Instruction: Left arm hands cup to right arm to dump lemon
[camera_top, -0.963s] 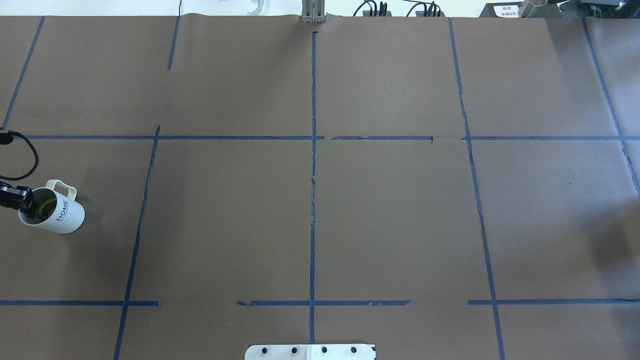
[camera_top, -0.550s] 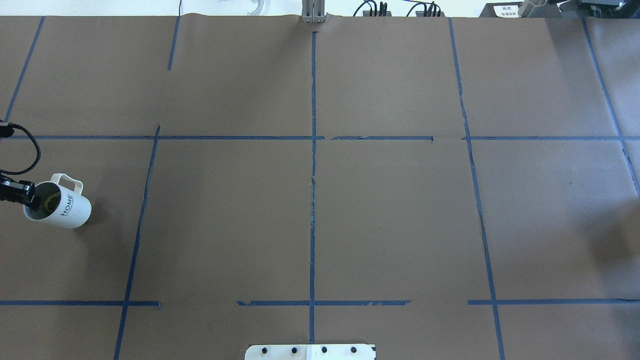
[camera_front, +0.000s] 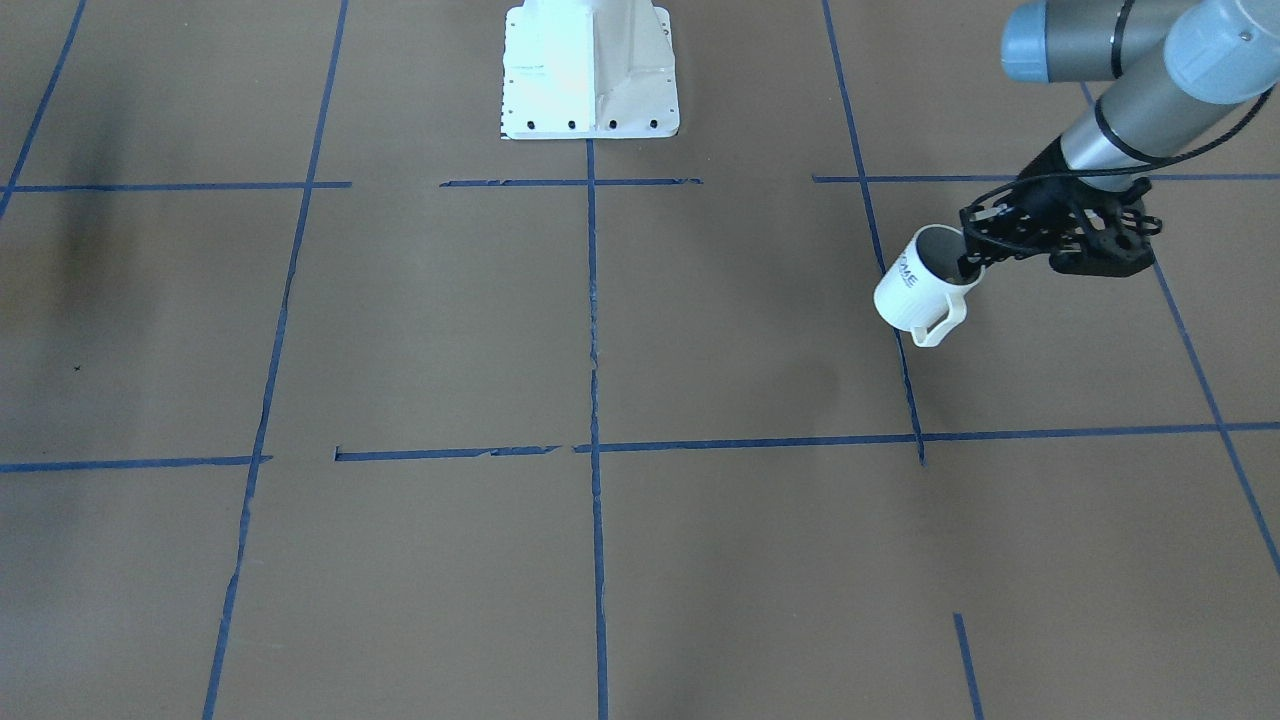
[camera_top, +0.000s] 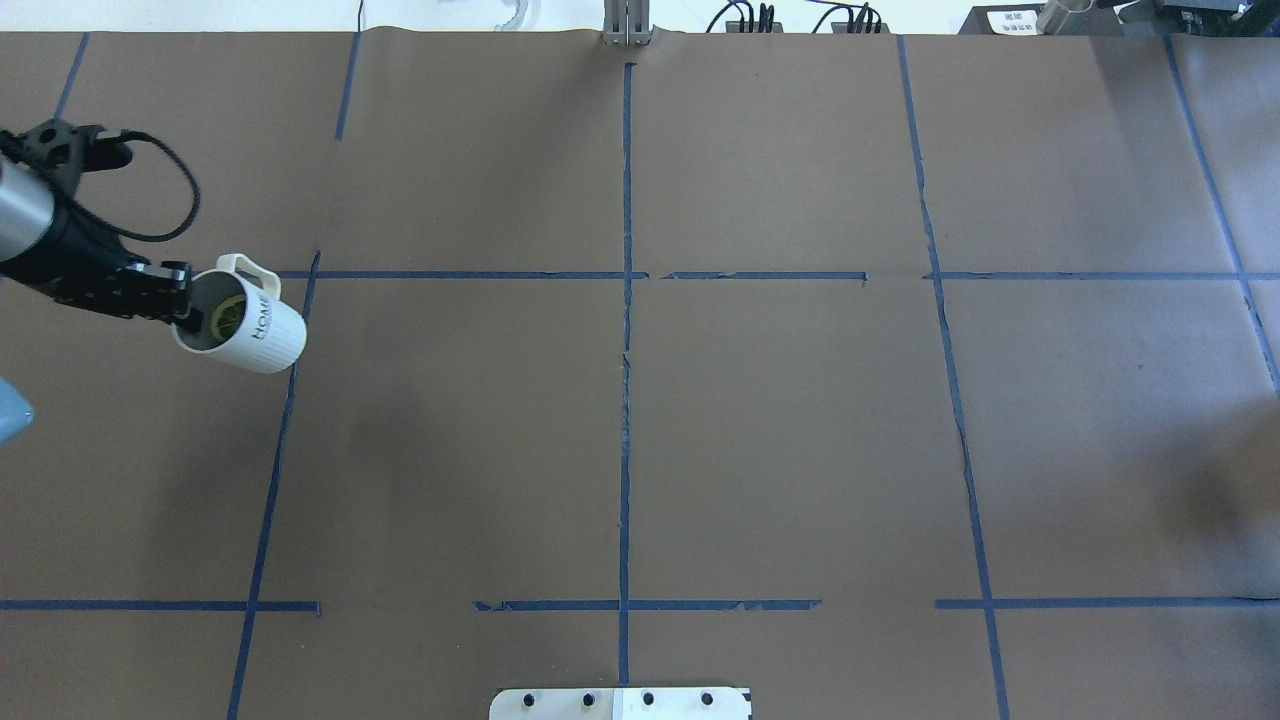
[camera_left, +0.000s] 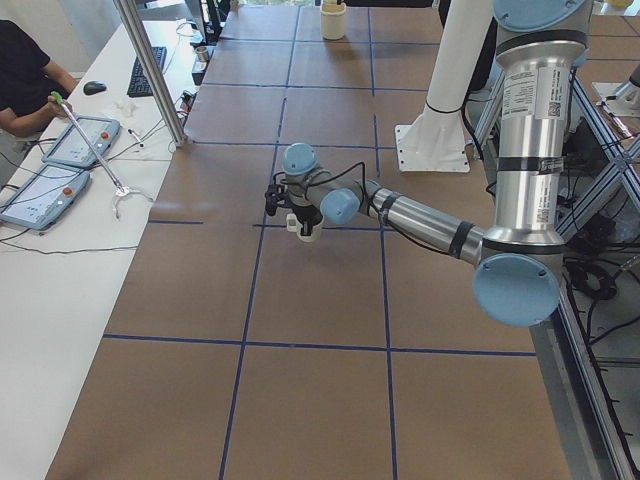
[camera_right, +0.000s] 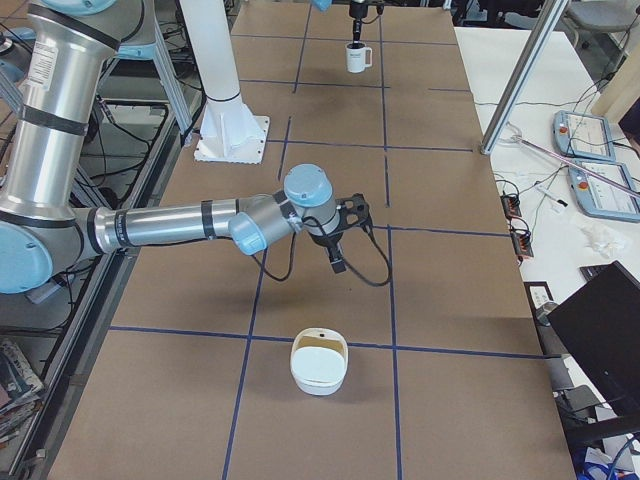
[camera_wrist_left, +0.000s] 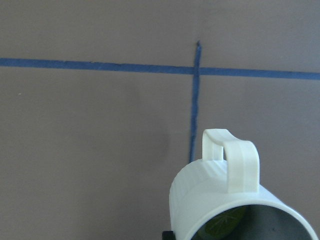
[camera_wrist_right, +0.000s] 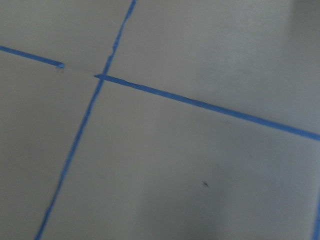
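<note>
Overhead exterior: step in hand, carrying toward the hand-over. Left claw (camera_top: 180, 303) is clamped on the rim of the white "HOME" mug (camera_top: 258, 338). The mug is held clear of the surface (camera_top: 780, 420), tilted, at the robot's left, beside a tape crossing (camera_top: 316, 272). Contents: one yellow-green lemon slice (camera_top: 228, 316) against the grey inner wall. Right claw (camera_right: 338, 262) shows only in exterior right, well apart from the mug — fully open. White bowl (camera_right: 318, 384) sits near it, seemingly nothing inside. Next move, by judgement — bring the mug to centre with its body exposed and its mouth high, lest the slice slip.
</note>
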